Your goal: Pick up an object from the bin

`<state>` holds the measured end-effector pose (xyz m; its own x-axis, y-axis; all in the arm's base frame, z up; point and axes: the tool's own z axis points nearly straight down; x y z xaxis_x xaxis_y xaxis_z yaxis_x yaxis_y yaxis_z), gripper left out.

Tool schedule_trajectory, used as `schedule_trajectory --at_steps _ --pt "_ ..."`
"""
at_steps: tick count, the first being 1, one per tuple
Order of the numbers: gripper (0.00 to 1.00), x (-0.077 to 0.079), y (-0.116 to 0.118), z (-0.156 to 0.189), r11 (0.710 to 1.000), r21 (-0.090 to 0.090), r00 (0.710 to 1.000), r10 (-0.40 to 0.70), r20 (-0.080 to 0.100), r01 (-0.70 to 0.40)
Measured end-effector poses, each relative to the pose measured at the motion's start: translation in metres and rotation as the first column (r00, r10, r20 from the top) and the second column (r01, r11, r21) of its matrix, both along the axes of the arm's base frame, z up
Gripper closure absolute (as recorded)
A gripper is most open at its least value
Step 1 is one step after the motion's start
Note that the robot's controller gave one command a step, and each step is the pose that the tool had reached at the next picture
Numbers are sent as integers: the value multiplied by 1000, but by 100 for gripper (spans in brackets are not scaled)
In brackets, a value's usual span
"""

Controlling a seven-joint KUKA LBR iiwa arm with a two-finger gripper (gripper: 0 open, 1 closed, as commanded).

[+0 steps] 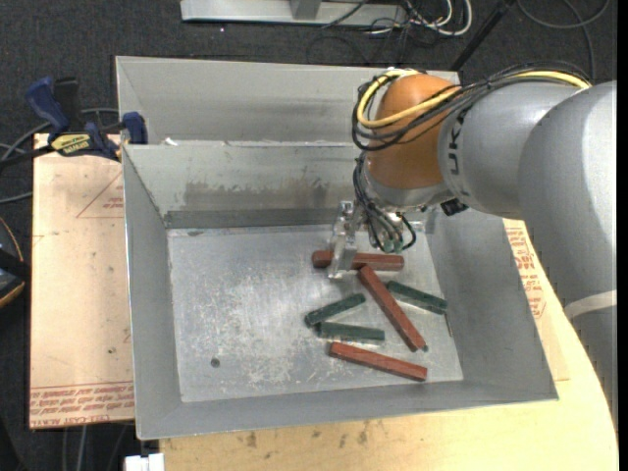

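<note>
Arm (530,145) w/ "KU" legible, end effector (341,258) at view-left end of red-brown stick (381,261); open/shut can't tell.

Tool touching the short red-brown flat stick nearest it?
Cannot tell. In the camera view the tool overlaps the left end of the short red-brown flat stick, but the angle shows neither contact nor gap.

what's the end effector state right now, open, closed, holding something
End effector: cannot be told; it is down at the left end of the rearmost red-brown stick.
</note>
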<state>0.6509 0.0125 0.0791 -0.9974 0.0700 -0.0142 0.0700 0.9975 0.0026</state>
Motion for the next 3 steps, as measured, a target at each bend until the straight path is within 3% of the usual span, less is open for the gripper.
schedule_trajectory --at_steps 1,2,3 --pt "100 -2 22 117 1000 0 1000 6 -11 -6" --pt "100 -2 22 117 1000 0 1000 6 -11 -6" --pt "100 -8 7 155 998 0 998 68 -17 -68"
